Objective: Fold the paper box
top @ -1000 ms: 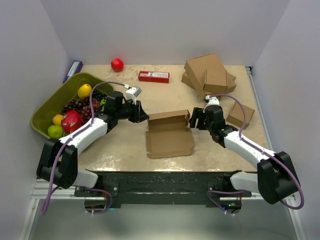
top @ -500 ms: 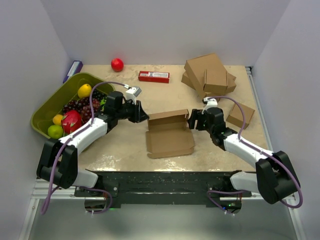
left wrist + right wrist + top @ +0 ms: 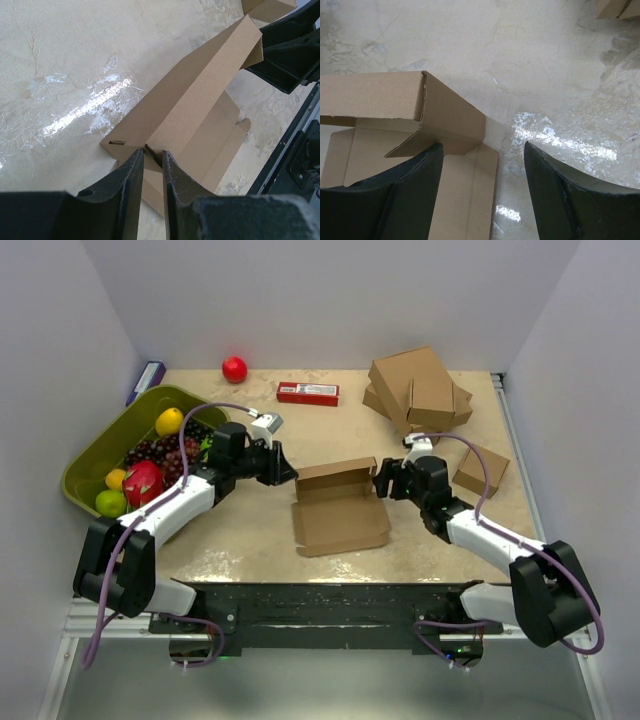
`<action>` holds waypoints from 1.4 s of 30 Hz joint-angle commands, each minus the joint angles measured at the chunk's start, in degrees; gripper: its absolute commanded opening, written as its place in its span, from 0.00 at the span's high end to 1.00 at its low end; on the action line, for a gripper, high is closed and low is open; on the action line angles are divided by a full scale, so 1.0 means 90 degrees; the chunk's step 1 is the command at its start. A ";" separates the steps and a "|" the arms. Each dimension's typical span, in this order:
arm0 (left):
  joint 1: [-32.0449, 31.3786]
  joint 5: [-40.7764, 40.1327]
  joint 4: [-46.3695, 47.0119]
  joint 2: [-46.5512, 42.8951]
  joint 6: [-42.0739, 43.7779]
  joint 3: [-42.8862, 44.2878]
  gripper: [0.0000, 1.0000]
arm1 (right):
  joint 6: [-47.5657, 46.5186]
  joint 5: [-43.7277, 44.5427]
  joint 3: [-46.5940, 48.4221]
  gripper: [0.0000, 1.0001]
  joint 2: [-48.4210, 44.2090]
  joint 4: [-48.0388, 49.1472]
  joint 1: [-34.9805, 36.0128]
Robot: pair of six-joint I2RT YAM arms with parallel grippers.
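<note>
A: From above, a beige table (image 3: 250,540) inside a white booth. Where is the paper box?
B: The paper box (image 3: 340,515) lies in the middle of the frame. Its base is flat and its rear side stands up along the upper edge. The left gripper (image 3: 291,475) sits at that side's left end, just where it was a second ago.
A: And the other end?
B: The right gripper (image 3: 381,478) has crept leftward and now almost meets the right end.
A: Left wrist view?
B: The fingers (image 3: 131,172) at bottom centre are still slightly open around the cardboard corner, so the left gripper is not yet clamped on the box. The raised side runs to the upper right, where the right gripper shows as a black shape beside it.
A: Right wrist view?
B: Its fingers (image 3: 412,192) stand wide apart and hold nothing. The folded end tab, centre left, lies just ahead of the left-hand finger. Whether they touch I cannot tell.
A: Meaning?
B: I judge the left side is about to anchor the box while the right closes in to tuck that tab. The folding looks barely begun.
</note>
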 commanded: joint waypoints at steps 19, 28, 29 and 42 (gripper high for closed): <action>-0.0045 -0.0139 -0.0483 0.0117 0.0333 0.0095 0.77 | -0.0548 -0.0487 0.0249 0.38 0.0897 0.1798 -0.0007; -0.0045 -0.0149 -0.0493 0.0146 0.0343 0.0095 0.77 | -0.0558 -0.0721 0.0180 0.42 0.1161 0.2356 0.0003; -0.0045 -0.0139 -0.0502 0.0146 0.0343 0.0095 0.77 | -0.0558 -0.0731 0.0180 0.42 0.1190 0.2385 -0.0007; -0.0045 -0.0139 -0.0532 0.0185 0.0363 0.0115 0.77 | -0.0685 -0.0702 0.0453 0.46 0.1912 0.2971 0.0003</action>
